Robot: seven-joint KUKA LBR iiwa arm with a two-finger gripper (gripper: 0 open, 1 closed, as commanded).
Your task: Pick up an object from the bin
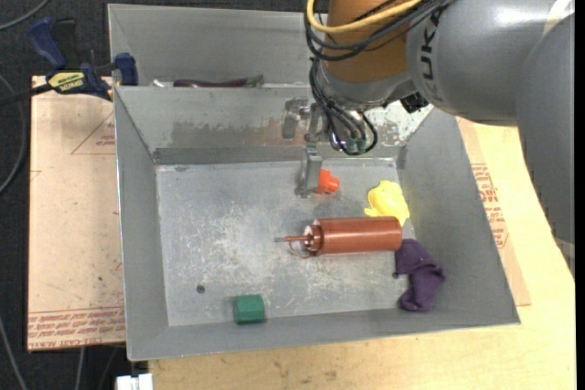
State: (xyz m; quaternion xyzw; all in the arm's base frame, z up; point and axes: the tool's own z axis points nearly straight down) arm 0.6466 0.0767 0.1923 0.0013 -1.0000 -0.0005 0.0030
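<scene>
My gripper (308, 181) hangs under the wrist near the back of the bin floor, right of centre. A small orange piece (328, 184) lies against its right side, touching or nearly so; I cannot tell whether it is held. Just in front lies a red-brown squeeze bottle (358, 236) on its side, with its thin nozzle pointing left. A crumpled yellow thing (388, 199) sits to the right of the gripper, behind the bottle's base.
A purple cloth (419, 275) lies bunched in the front right corner. A small green block (248, 309) sits at the front edge, left of centre. The arm reaches in from the upper right over the back wall.
</scene>
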